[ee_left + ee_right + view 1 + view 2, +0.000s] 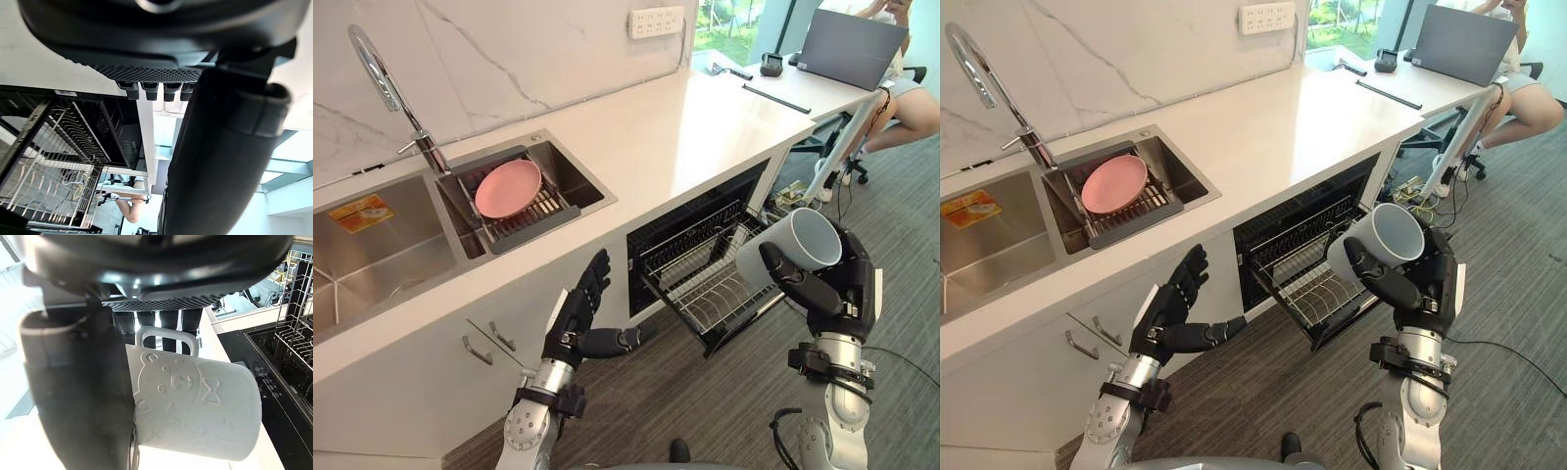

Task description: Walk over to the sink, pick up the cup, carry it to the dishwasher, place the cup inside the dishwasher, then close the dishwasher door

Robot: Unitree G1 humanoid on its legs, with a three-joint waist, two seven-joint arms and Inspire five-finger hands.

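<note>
Cup (803, 243) in right hand's (850, 292) curled fingers near rack (703, 286) edge; left hand's (572, 329) fingers straight

the left arm (530, 433) and right arm (838, 431) are rounded silver-grey shells, each ringed at the wrist by a black collar. the left hand (574, 318) and right hand (842, 286) are matte black with a white strip down one edge; the palms carry a finely dotted pad.

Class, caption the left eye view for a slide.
Right hand holds the grey cup by the open dishwasher rack.
</note>
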